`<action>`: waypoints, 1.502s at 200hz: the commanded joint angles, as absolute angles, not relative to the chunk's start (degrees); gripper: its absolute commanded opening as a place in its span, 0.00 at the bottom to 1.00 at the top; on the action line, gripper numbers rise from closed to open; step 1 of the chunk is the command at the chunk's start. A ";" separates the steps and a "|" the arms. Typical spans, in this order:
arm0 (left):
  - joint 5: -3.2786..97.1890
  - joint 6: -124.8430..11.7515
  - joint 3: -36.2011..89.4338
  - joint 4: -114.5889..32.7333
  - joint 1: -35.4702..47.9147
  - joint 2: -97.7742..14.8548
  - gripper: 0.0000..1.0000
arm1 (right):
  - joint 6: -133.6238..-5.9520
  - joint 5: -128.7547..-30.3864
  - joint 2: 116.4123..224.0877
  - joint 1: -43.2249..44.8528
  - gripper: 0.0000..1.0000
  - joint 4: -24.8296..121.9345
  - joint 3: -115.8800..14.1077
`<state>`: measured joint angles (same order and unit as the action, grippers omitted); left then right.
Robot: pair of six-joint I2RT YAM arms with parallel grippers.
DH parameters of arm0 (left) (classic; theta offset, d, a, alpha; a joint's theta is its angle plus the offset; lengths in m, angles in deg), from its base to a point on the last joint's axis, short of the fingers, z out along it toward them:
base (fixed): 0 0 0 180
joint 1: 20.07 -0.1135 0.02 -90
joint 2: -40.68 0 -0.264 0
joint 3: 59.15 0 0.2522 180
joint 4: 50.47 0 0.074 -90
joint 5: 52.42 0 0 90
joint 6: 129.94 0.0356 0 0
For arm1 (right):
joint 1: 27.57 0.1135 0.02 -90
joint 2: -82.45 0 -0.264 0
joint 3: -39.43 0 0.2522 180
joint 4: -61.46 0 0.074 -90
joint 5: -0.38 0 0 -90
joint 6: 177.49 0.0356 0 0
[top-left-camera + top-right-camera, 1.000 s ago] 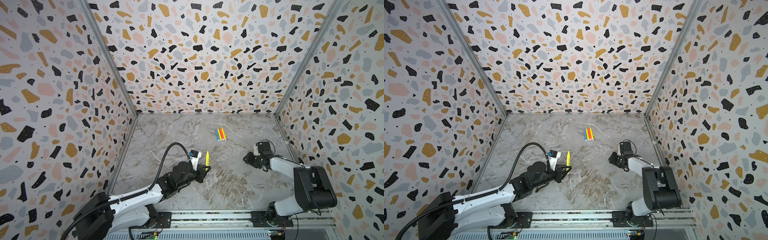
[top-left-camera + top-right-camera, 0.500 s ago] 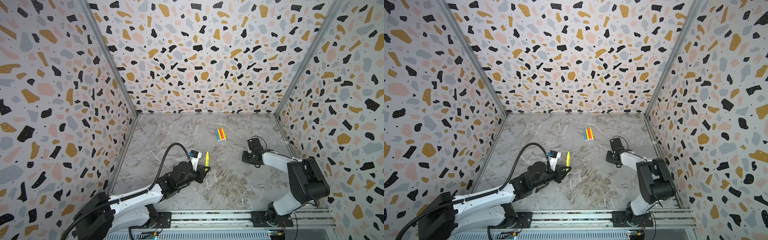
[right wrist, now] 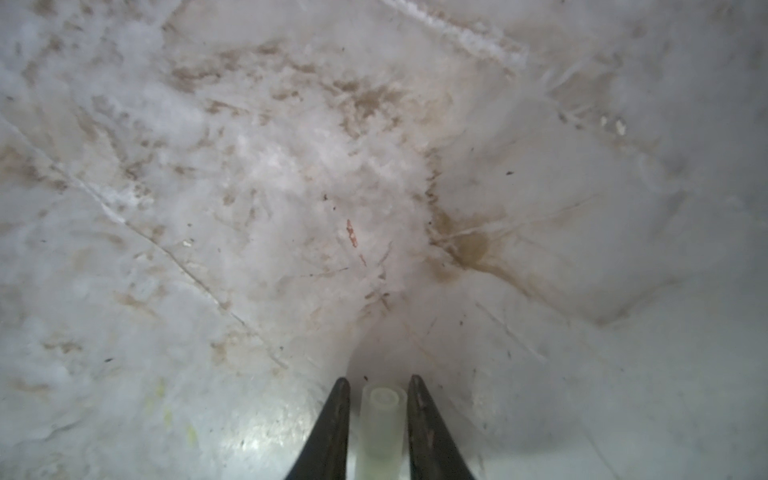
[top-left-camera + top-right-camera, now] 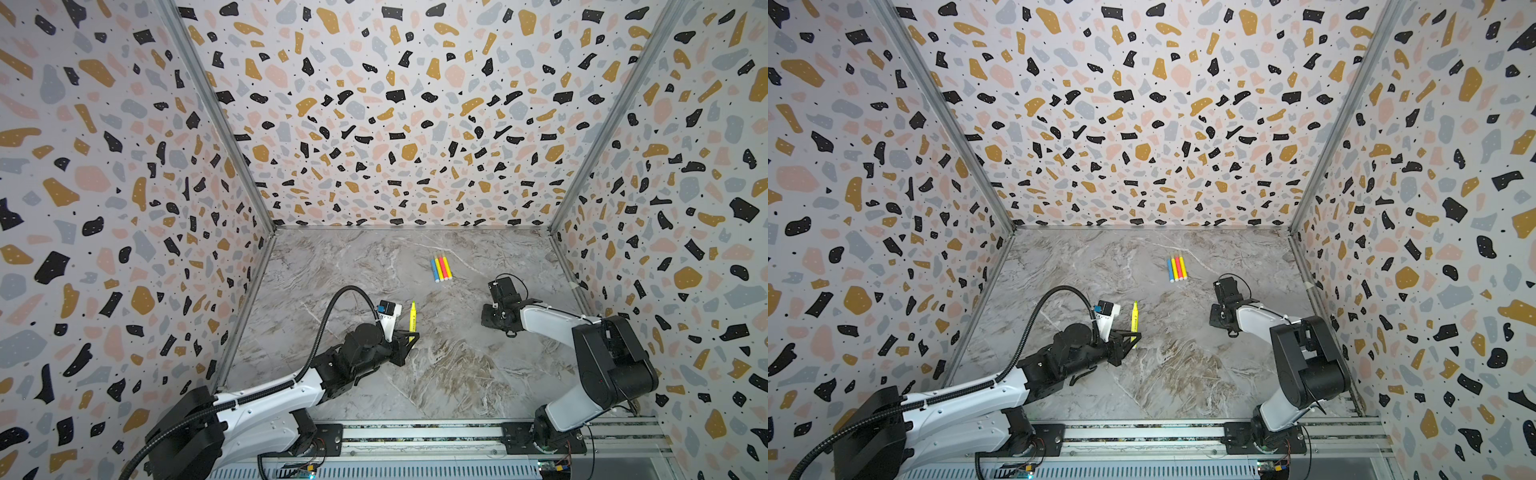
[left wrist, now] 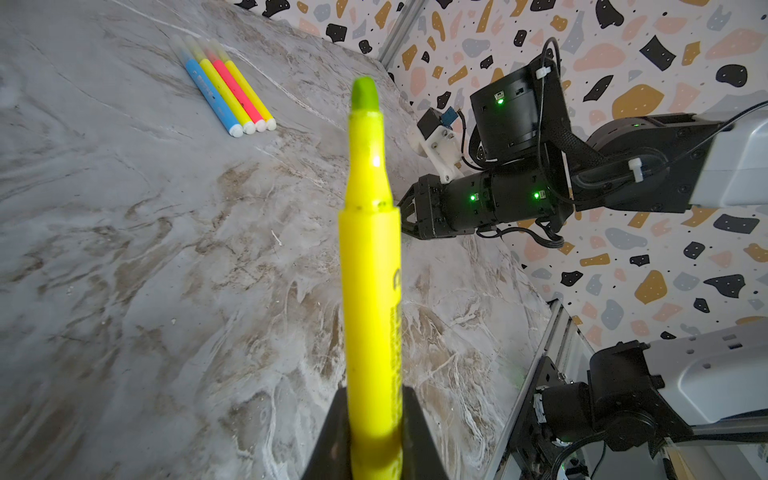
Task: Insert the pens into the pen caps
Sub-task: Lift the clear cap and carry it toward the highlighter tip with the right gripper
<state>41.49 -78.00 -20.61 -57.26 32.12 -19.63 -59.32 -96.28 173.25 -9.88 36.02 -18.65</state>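
- Top views: the left gripper (image 4: 409, 337) is clamped on the lower end of a yellow pen (image 4: 412, 313), which stands tip up, left of centre over the table (image 4: 457, 374). Four pens (image 4: 441, 268) (blue, yellow, pink-red, yellow) lie side by side, touching, towards the back, well apart from both arms. The right gripper (image 4: 486, 321) sits low at the table on the right; its jaws cannot be made out from here
- Left wrist view: the jaws of the left gripper (image 5: 374, 390) press both sides of the yellow pen (image 5: 370, 270), whose greenish tip is bare. The four pens (image 5: 228, 89) lie beyond it, and the right gripper (image 5: 409, 216) is partly hidden behind the barrel
- Right wrist view: the right gripper (image 3: 379, 384) has its two dark fingers (image 3: 332, 428) drawn in against a clear cap (image 3: 382, 428), just above the table (image 3: 249, 166)
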 commanded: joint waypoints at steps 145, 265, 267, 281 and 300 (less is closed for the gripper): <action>41.22 -76.77 -19.68 -56.72 32.27 -15.39 0.00 | -60.75 -67.17 153.79 -8.50 0.03 33.44 -20.38; 42.50 -82.21 -19.87 -73.56 40.22 -20.23 0.00 | -40.98 -47.71 141.00 -8.45 0.04 67.66 -14.44; 42.46 -82.30 -19.76 -73.78 40.45 -20.40 0.00 | -40.81 -47.63 141.03 -8.49 0.04 67.90 -14.42; 42.42 -82.52 -19.02 -75.08 41.72 -21.89 0.00 | -40.13 -47.37 140.72 -8.47 0.04 69.36 -14.11; 42.42 -82.39 -17.54 -76.10 43.23 -24.08 0.00 | -38.64 -47.02 139.98 -8.41 0.04 71.90 -13.20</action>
<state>43.04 -81.85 -20.28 -69.94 41.60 -22.17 -42.30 -49.20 142.35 -8.70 64.91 -13.80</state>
